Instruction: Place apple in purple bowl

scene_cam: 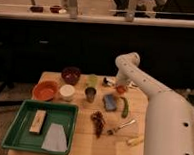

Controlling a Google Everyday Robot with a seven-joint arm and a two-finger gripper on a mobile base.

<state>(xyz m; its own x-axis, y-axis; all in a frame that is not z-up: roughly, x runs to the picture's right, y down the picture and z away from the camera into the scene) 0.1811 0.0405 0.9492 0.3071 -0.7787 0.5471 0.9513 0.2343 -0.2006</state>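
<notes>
The apple [121, 89], small and orange-red, lies on the wooden table [81, 141] at the back right. My gripper [115, 84] is down at the table right over and beside the apple, at the end of the white arm [140, 82] that comes in from the right. The purple bowl [70, 74], dark maroon, stands at the back of the table, well to the left of the gripper, with a pale green cup [92, 80] between them.
An orange bowl [44, 90], a white cup [66, 92] and a metal cup [90, 94] stand left of the apple. A blue sponge [109, 102], green vegetable [125, 106], grape bunch [98, 121] and fork [121, 127] lie in front. A green tray [16, 131] sits front left.
</notes>
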